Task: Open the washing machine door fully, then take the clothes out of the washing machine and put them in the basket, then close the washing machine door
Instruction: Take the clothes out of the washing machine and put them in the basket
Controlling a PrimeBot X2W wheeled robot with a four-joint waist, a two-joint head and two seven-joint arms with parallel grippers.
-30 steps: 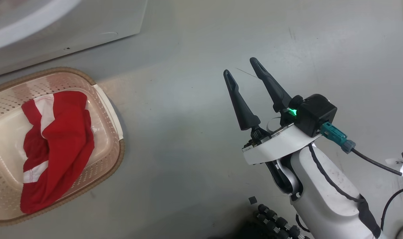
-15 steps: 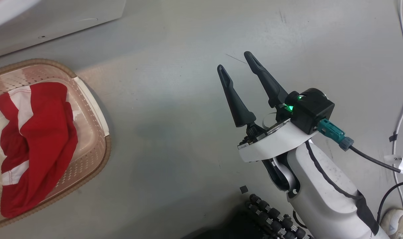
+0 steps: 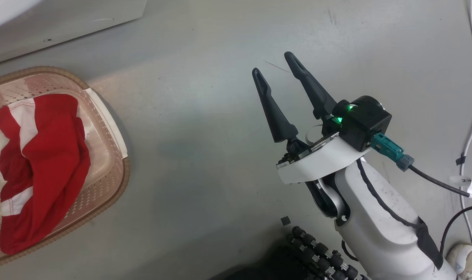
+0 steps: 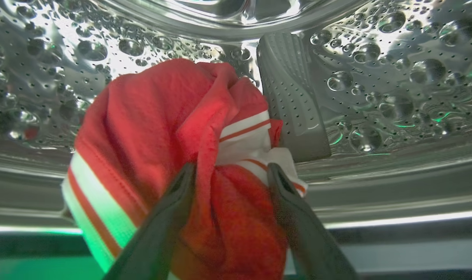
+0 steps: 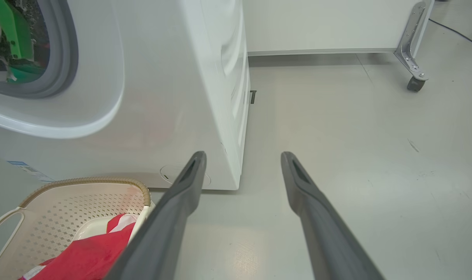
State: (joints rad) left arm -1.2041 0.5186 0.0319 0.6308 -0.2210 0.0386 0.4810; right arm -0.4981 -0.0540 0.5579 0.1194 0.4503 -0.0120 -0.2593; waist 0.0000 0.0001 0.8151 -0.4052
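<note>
Red crumpled clothes (image 4: 162,128) bunch inside the dimpled steel drum (image 4: 395,77).

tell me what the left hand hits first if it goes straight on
Most likely the red garment: the left hand has its open fingers either side of a bunched fold of it. Behind the cloth is the steel drum wall; how far behind is unclear.

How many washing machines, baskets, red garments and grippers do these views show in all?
Washing machines: 1, the washing machine
Baskets: 1, the basket
Red garments: 2, the basket garment and the drum garment
Grippers: 2, the left gripper and the right gripper
Total: 6
</note>
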